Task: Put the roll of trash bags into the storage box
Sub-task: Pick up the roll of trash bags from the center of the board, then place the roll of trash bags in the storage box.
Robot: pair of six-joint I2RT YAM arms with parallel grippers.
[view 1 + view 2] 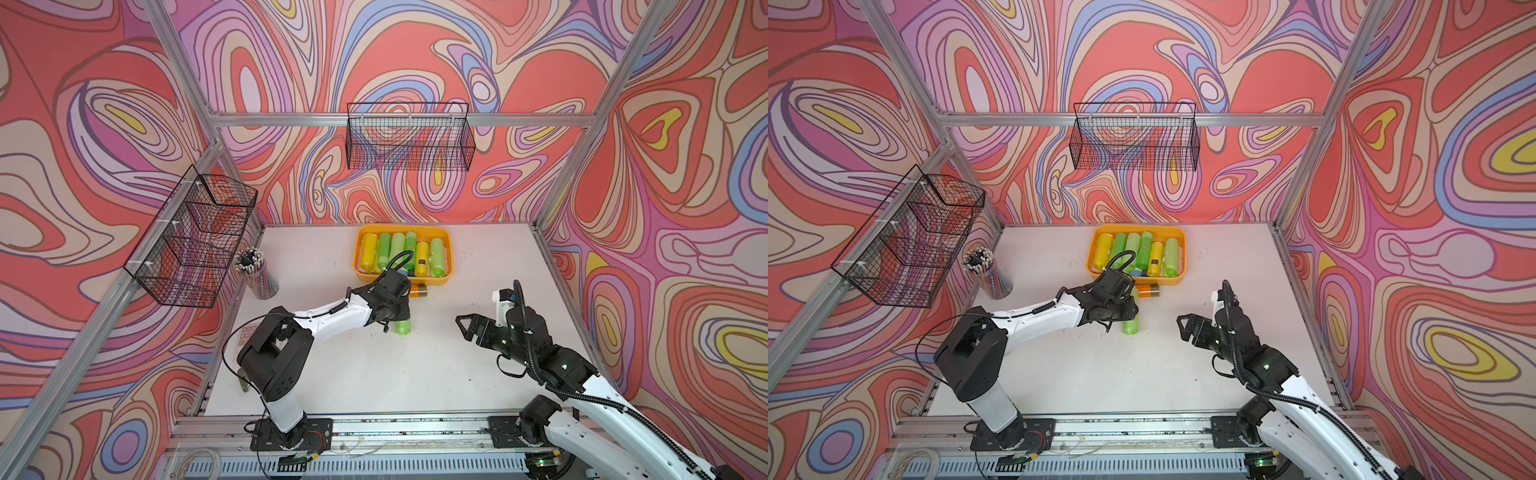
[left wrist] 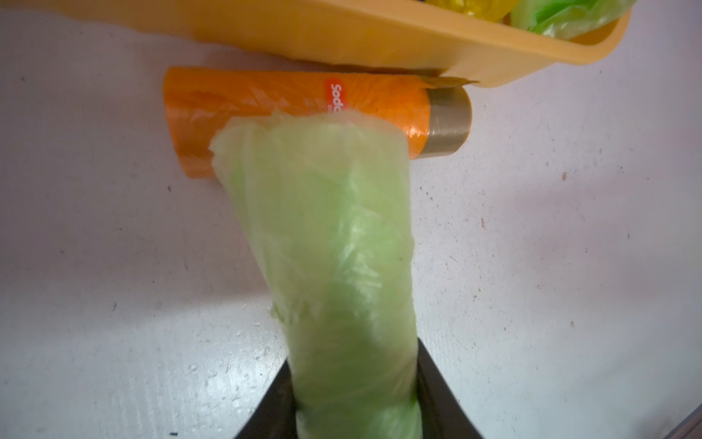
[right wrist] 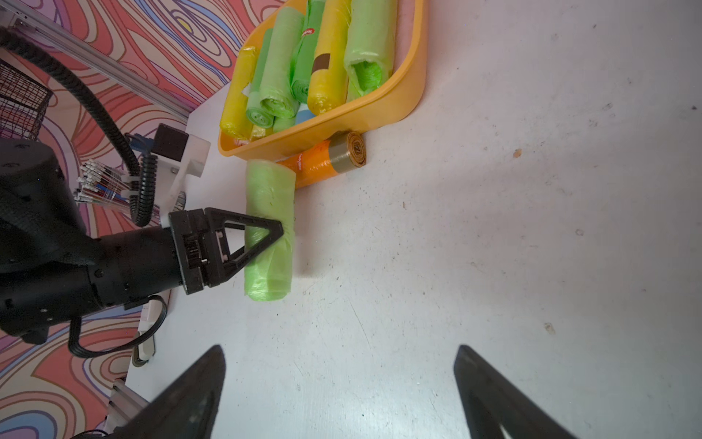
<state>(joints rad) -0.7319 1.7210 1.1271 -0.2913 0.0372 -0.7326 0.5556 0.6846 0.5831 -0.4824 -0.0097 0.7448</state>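
Observation:
A light green roll of trash bags point(image 2: 326, 247) is held up over the white table, in front of the storage box point(image 1: 440, 279). My left gripper point(image 2: 355, 365) is shut on it, a black finger pressed to each side; this also shows in the right wrist view, at the roll point(image 3: 269, 235). In both top views the arm hides most of the roll point(image 1: 402, 327). The orange-yellow box point(image 3: 380, 102) holds several green and yellow rolls. An orange roll point(image 2: 266, 99) lies on the table against its front wall. My right gripper point(image 3: 340, 349) stands open over bare table, to the right.
A cup of pencils point(image 1: 257, 270) stands at the table's left edge. Black wire baskets hang on the left frame point(image 1: 195, 237) and on the back rail point(image 1: 409, 137). Aluminium posts border the table.

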